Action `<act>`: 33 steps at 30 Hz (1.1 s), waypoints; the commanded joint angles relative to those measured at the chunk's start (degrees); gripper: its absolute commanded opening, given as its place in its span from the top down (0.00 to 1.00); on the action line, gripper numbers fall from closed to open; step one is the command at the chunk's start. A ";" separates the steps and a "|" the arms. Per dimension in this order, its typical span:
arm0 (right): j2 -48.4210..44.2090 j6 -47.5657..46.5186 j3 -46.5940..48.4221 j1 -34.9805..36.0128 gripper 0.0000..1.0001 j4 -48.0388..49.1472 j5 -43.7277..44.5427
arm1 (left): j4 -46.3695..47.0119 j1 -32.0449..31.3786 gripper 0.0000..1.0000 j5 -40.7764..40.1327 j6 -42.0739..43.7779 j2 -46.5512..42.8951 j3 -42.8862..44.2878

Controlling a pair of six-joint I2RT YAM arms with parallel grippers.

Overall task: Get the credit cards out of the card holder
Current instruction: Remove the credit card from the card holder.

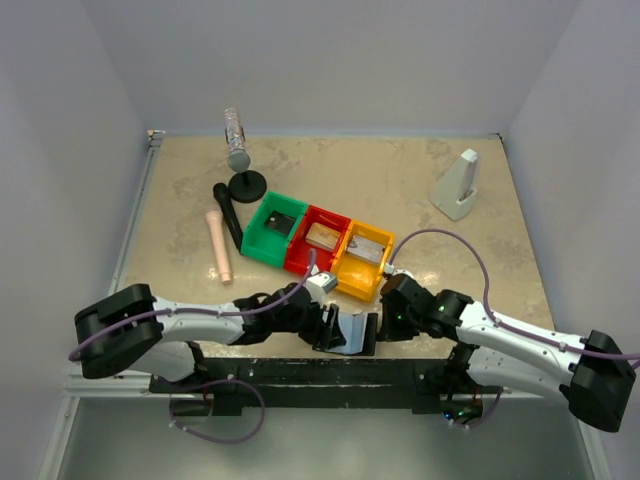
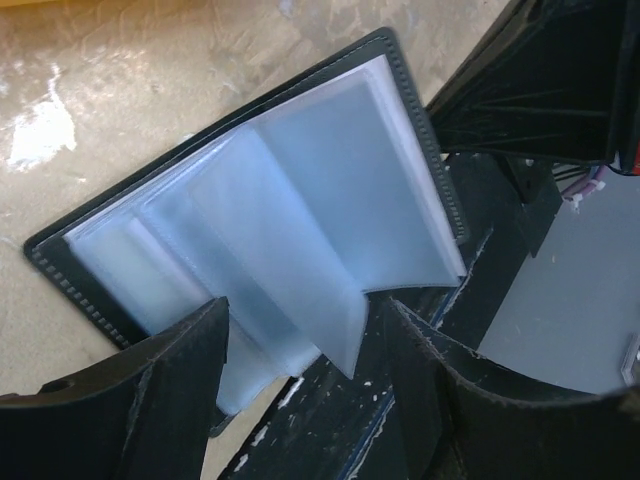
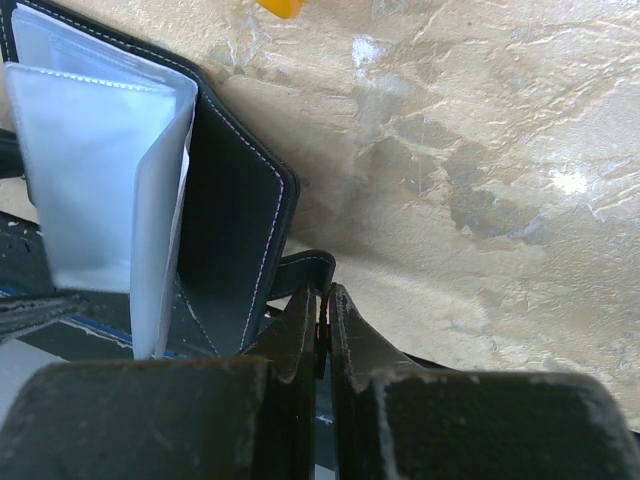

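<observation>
Left tool (image 2: 305, 312): fingers spread wide, straddling clear sleeves of card holder (image 2: 320, 170) | right tool (image 3: 322, 298): pinched shut on card holder's black cover edge | card holder: open, at near tabletop (image 1: 420, 180) edge between 2 tools, just before yellow bin (image 1: 350, 284)

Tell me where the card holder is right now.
In the top view the card holder lies open at the table's near edge, about centre, between the left gripper and right gripper, on the near side of the yellow bin.

Lab cell: plain white walls (image 1: 330, 60), tabletop (image 1: 400, 170).
</observation>
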 commanded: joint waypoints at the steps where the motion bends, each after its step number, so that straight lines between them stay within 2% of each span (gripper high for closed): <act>1: -0.23 0.39 0.53 -0.08 1.00 0.98 0.26 | 2.97 -0.97 0.32 2.93 1.87 0.64 3.81; 16: -1.11 1.01 0.18 -0.08 1.00 0.63 0.79 | 1.83 -2.11 0.32 4.16 2.83 3.54 8.12; 23: -0.23 0.92 0.44 -0.08 1.00 0.90 0.79 | -6.25 -8.00 0.31 5.92 8.02 11.18 20.24; 28: -0.93 1.01 0.18 -0.08 1.00 0.81 0.88 | -5.63 -7.92 0.28 -0.74 6.53 4.01 15.52; 30: -1.37 1.01 0.01 -0.08 1.00 0.54 0.88 | -6.52 -7.04 0.25 -5.05 4.87 -1.35 11.83; 33: -1.81 1.01 -0.17 -0.08 1.00 0.46 0.79 | -4.94 -3.18 0.24 -7.43 0.57 -8.30 3.67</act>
